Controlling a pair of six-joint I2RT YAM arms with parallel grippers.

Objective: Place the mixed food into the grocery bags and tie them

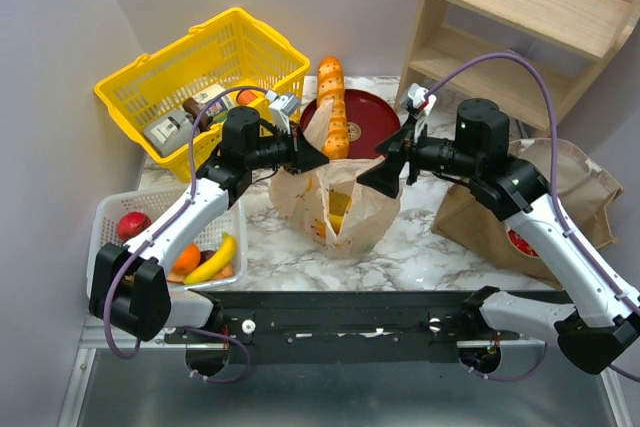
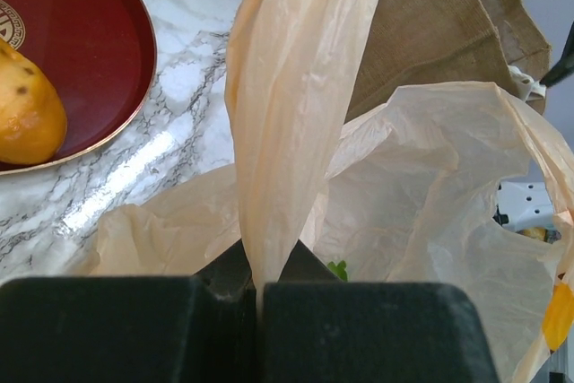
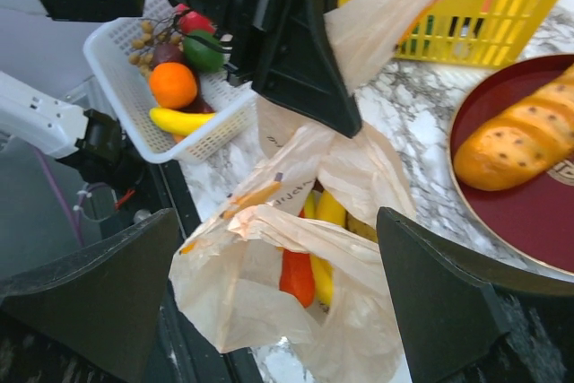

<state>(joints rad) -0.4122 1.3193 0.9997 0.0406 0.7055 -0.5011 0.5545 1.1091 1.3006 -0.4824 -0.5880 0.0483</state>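
- Top external: mid-way across the marble table (image 1: 260, 247), between both arms, the thin tan plastic bag (image 1: 345, 209), mouth gaping upward.
- At the bag's left side, left gripper (image 1: 318, 158), pinched tight on the bag's handle strip (image 2: 287, 132). From the left wrist: both fingers pressed together, strip stretched taut and rising from between them.
- At the bag's right side, right gripper (image 3: 278, 311), spread wide, clamped on nothing. From the right wrist: one finger on either side of the bag's open mouth, hovering above it. Contact with the plastic impossible to tell.
- Inside the bag: an orange-red packet (image 3: 298, 277) and yellow pieces (image 3: 328, 213), half hidden by plastic folds.
- Just behind the bag, a dark red plate (image 1: 372, 127) bearing the long orange loaf (image 1: 332, 117).
- Right of the plastic bag and partly under the right arm, the brown burlap bag (image 1: 470, 219), slumped.
- At the table's left edge, a white mesh tray (image 1: 105, 212) holding a banana (image 1: 215, 259), an orange (image 1: 187, 257) and a red apple (image 1: 132, 224). From the right wrist: also a green fruit (image 3: 204, 49) and small grapes (image 3: 143, 38).
- Far left, a yellow basket (image 1: 200, 57) with boxed goods inside.
- Far right, a wooden shelf (image 1: 520, 7).
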